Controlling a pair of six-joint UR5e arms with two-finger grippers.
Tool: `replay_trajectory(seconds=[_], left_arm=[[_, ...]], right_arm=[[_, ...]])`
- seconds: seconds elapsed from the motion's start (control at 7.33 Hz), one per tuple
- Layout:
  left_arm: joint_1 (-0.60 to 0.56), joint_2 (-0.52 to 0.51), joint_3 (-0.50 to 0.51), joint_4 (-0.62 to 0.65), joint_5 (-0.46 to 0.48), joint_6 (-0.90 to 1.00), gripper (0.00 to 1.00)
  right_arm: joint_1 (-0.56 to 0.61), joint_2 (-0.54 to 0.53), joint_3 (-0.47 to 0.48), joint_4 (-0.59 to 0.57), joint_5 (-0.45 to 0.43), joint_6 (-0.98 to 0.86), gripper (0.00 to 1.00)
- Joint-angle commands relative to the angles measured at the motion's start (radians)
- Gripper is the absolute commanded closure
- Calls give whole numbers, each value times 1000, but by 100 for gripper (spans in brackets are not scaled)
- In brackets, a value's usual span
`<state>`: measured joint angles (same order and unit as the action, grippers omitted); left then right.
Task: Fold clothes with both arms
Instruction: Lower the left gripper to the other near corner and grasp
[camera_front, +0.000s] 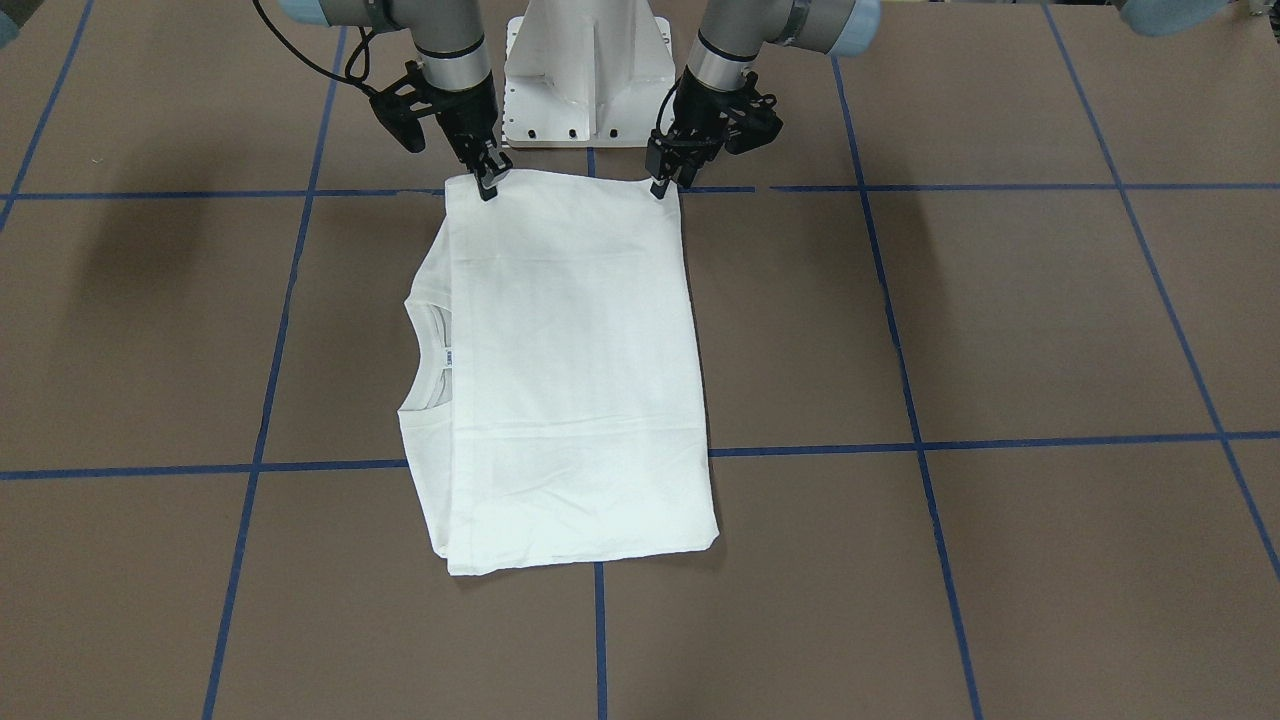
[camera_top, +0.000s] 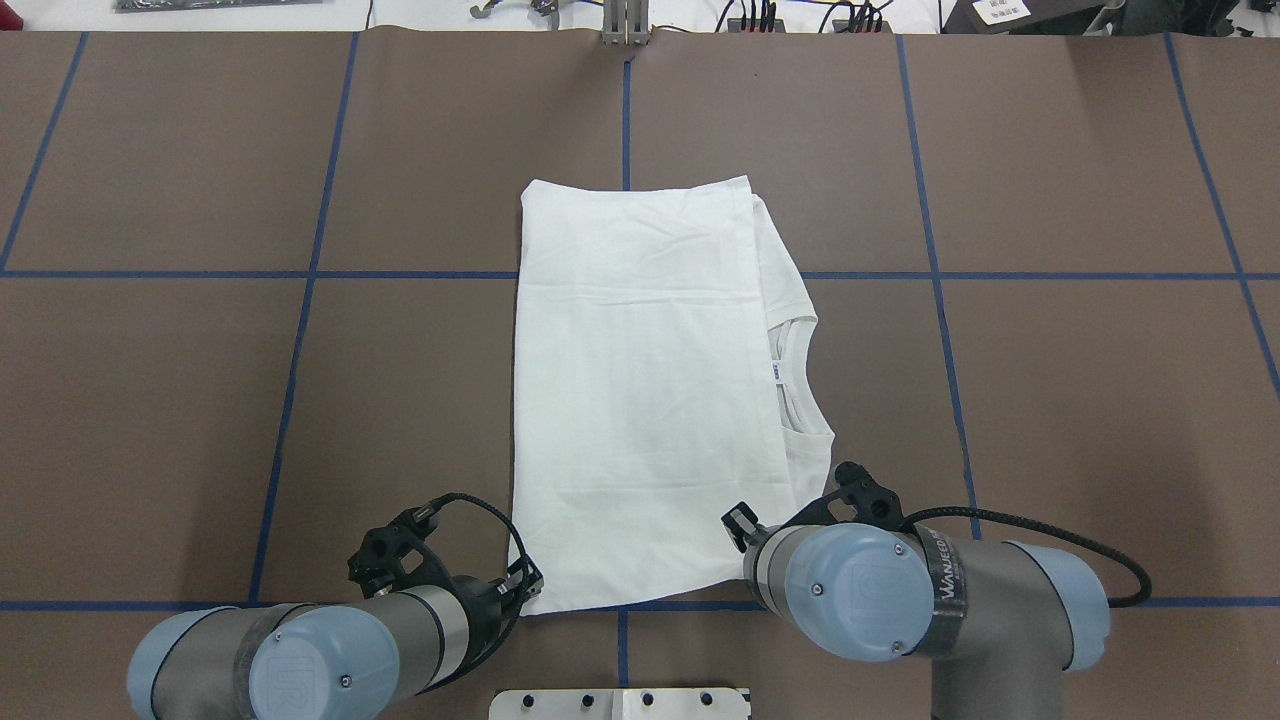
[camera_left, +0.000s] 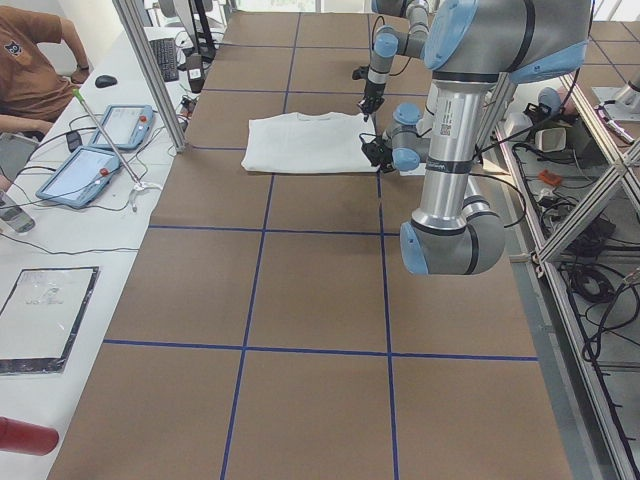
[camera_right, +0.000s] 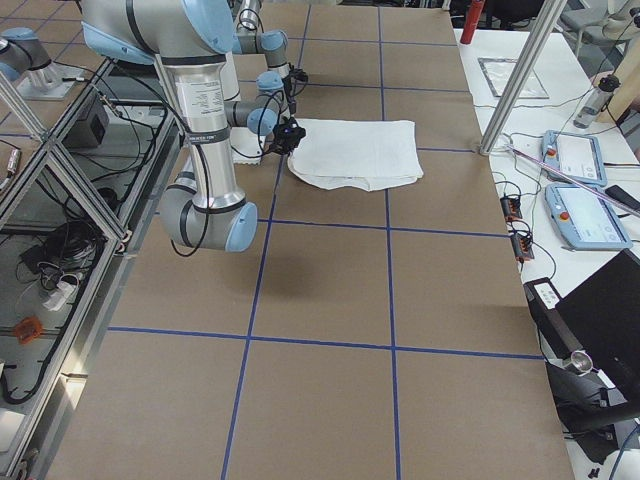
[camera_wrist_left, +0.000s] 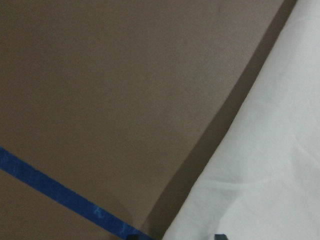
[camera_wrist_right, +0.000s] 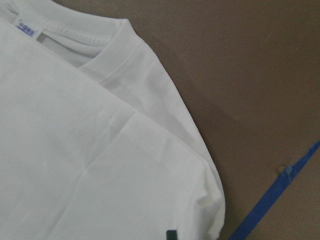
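Overhead exterior view, read from the left. The left gripper (camera_top: 522, 585) is closing on the near left corner of the T-shirt (camera_top: 640, 380), with its fingers still apart. The front-facing view is showing the same open fingers at that corner.

At centre, the T-shirt is lying flat on the brown table (camera_top: 1050, 400), folded into a tall rectangle. Its long axis is running straight away from the robot. Its near short edge is lying along the blue tape line (camera_top: 400, 606) closest to the base.

To the right, the collar (camera_top: 800, 380) and neck label (camera_top: 776, 371) are peeking out from under the top layer, facing the robot's right side. The right gripper (camera_top: 738, 522) is closing on the near right corner and is partly hidden under its own wrist. In the front-facing view its fingertips are meeting on the cloth.

Judged relation: each arm is at one end of the same short edge, so neither is nearer. The whole length of the garment is lying ahead of both grippers. A halving fold would therefore be carrying this edge forward along the long axis, toward the far edge, with the two arms travelling in parallel.
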<state>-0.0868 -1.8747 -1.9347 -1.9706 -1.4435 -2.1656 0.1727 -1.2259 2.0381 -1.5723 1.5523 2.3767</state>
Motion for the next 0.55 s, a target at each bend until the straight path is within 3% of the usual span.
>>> replay_trajectory(seconds=[0.0, 0.27, 0.41], left_arm=[[-1, -3, -10, -1, 0, -7, 100], [-5, 3, -85, 1, 0, -7, 100], [-5, 0, -148, 37, 0, -8, 100]], right_arm=[[-1, 2, 1, 0, 0, -1, 100], [-1, -4, 10, 0, 0, 1, 100], [-1, -23, 63, -9, 2, 1, 100]])
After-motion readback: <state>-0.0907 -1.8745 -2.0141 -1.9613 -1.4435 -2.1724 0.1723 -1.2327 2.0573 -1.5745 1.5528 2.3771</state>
